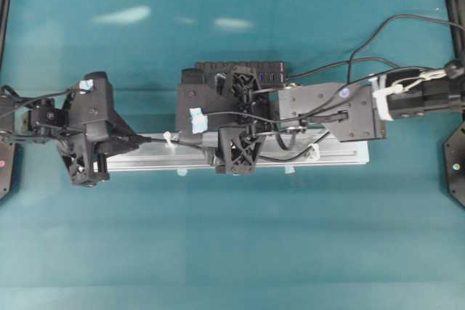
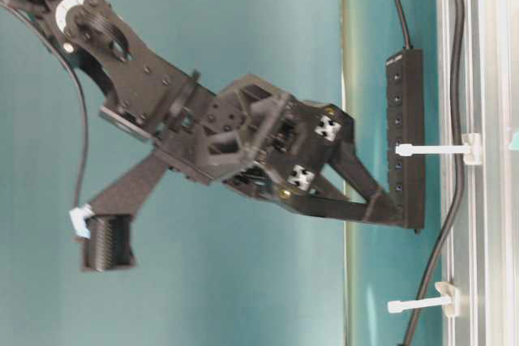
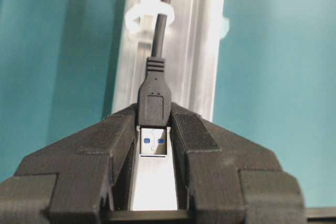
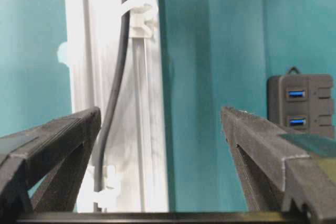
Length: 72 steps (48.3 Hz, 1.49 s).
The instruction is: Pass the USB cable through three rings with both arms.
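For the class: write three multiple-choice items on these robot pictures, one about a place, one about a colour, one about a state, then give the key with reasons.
1. Where is the USB plug?
A between the left pincer tips
B in the hub
C on the cloth

2. What colour are the hub's ports?
A red
B blue
C white

3. How is the right pincer?
A shut on the cable
B shut empty
C open

Key: A, the left wrist view shows it clamped; B, blue inserts in the right wrist view; C, tips wide apart, nothing between.
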### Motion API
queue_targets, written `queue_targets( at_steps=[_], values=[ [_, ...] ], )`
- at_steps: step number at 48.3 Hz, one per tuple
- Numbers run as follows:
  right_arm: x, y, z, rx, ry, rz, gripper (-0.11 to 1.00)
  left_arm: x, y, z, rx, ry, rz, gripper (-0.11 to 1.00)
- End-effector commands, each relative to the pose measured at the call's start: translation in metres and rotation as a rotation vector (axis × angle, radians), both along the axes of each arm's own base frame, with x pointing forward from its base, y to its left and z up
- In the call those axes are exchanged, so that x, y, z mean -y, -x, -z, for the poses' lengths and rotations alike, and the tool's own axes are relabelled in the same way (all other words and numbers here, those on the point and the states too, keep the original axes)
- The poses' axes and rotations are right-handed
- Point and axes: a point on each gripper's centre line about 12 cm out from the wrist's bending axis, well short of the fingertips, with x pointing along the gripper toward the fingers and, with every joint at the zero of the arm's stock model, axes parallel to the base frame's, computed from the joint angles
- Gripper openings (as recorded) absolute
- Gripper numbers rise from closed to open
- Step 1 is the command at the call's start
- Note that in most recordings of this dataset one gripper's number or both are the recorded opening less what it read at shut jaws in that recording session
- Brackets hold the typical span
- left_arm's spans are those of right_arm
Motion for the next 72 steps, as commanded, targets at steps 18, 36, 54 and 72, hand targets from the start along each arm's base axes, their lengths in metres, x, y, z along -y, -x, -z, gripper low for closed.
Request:
queue_targets(
  at_steps=[18,36,54,72],
  values=[
    [0.000,0.008,-0.027,0.064,-0.001,0.006,0.88,0.000,-0.005,-0.023,0.083,-0.007,0.002,0.22],
    [-0.001,0.011,-0.029,0.070,-0.003,0.004,0.88,0.000,-0.005,-0.031,0.110,-0.010,0.000,0.22],
    [-0.002,0.010,-0.030,0.082,-0.012,0.011,0.88,-0.001,-0.005,-0.032,0.113,-0.010,-0.001,0.22],
    [-0.005,0.011,-0.029,0.127,-0.047,0.031,0.88,-0.001,-0.005,-0.032,0.113,-0.009,-0.002,0.22]
  ],
)
